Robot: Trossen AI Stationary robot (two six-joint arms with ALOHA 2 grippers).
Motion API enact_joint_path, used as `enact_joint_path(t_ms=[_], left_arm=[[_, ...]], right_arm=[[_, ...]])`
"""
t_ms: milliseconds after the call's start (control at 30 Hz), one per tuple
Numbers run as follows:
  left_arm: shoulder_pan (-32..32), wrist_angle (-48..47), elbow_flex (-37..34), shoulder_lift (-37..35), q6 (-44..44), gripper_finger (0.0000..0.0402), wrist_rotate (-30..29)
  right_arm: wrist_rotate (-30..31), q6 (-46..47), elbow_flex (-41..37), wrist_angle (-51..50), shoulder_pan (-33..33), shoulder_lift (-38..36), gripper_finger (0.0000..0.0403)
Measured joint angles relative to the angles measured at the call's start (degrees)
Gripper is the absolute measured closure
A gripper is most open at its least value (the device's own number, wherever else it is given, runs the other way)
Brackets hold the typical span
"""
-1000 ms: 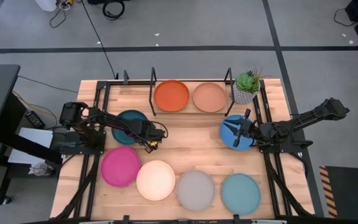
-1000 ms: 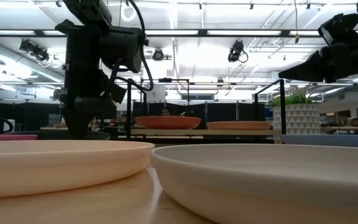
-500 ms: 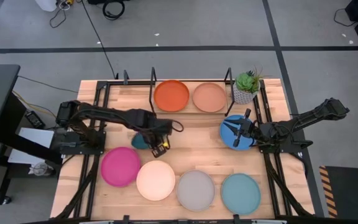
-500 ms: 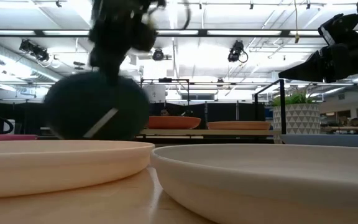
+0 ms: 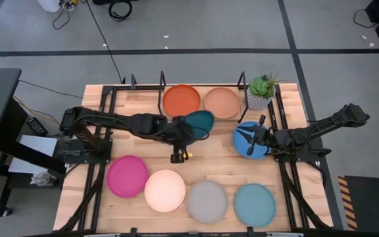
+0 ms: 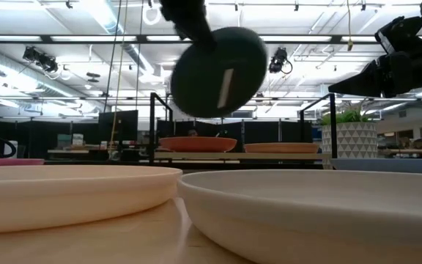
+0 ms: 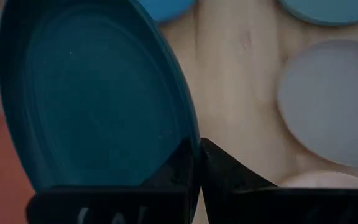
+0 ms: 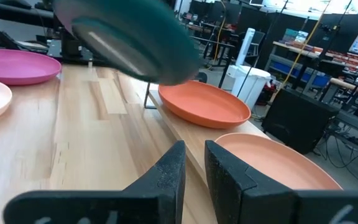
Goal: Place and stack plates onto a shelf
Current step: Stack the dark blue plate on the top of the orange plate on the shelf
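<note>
My left gripper [image 5: 184,130] is shut on the dark teal plate [image 5: 199,120], holding it in the air just near of the shelf [image 5: 160,105]. The low view shows that plate [image 6: 218,71] high up with its underside showing. The orange plate [image 5: 181,101] and the tan plate [image 5: 221,103] lie flat on the shelf board. My right gripper [image 5: 245,137] hovers over the blue plate [image 5: 250,146], which lies on the table; its fingers are slightly open and hold nothing. The magenta [image 5: 127,176], cream [image 5: 165,190], grey [image 5: 206,200] and light teal [image 5: 254,205] plates lie in a row along the near edge. My left gripper pinches the dark teal plate's rim [image 7: 188,134] between its two fingers, one finger on the inner face and one on the underside. The fingers come from the table's left. The plate is lifted clear and tipped steeply on edge, standing out beyond the fingertips.
A small potted plant [image 5: 262,89] stands at the shelf's right end. Black rods [image 5: 242,85] rise at the shelf's ends. Bare wood [image 5: 209,158] lies between the shelf and the near row of plates.
My left gripper has lifted the dark teal plate off the table's left part and carried it up, rightward and toward the shelf. The plate has gone from lying flat to being tipped on edge.
</note>
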Motion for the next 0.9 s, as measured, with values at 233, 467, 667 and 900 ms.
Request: enact_joint_path(t_ms=[233, 467, 667, 900], left_arm=[[5.47, 6.7, -0.02, 2.98, 4.31, 0.0381, -8.67], [12.5, 6.39, -0.08, 9.12, 2.87, 0.0381, -9.4], [14.06, 4.24, -0.07, 10.76, 5.08, 0.0381, -11.18], [13.71, 1.06, -0.06, 10.74, 5.14, 0.0381, -12.15]], right_arm=[[0.0, 0.16, 0.0, 0.03, 0.0, 0.02, 0.0335], [0.0, 0.23, 0.0, -0.08, 0.0, 0.02, 0.0335], [0.0, 0.23, 0.0, -0.61, 0.0, 0.02, 0.0335], [-0.02, 0.44, 0.0, -0.73, 0.0, 0.02, 0.0335]])
